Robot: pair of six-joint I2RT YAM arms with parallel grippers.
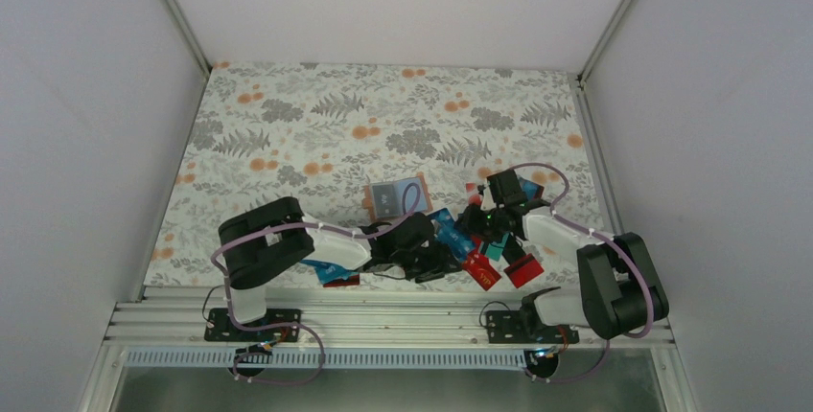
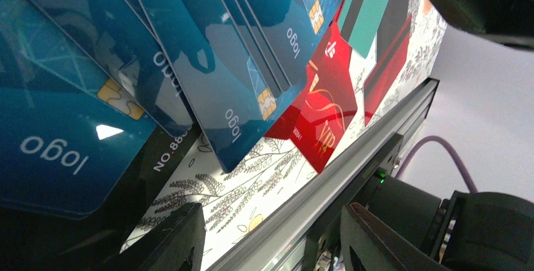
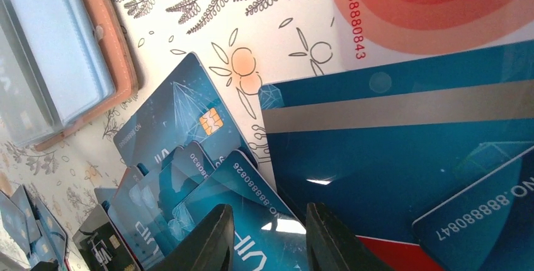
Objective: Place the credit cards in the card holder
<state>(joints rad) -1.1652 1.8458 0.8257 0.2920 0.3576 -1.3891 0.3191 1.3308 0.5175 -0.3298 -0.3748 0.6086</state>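
Observation:
The credit cards (image 1: 467,242) lie in a loose overlapping pile near the front of the table, between my two grippers: mostly blue, some teal, red and black. The card holder (image 1: 394,198) lies open just behind-left of the pile, tan-pink with clear sleeves; its rim shows in the right wrist view (image 3: 118,57). My left gripper (image 1: 429,261) is open and empty, low over the floral cloth; blue cards (image 2: 214,63) and a red VIP card (image 2: 324,120) lie beyond it (image 2: 271,246). My right gripper (image 1: 478,219) hovers partly open over a blue VIP card (image 3: 264,220), its fingers straddling it (image 3: 271,239).
An aluminium rail (image 1: 383,321) runs along the table's near edge, close under the left gripper (image 2: 352,157). White walls enclose the table on three sides. A pale card with a pink-red print (image 3: 434,12) lies beyond the blue cards. The right arm's base (image 2: 478,227) is close by.

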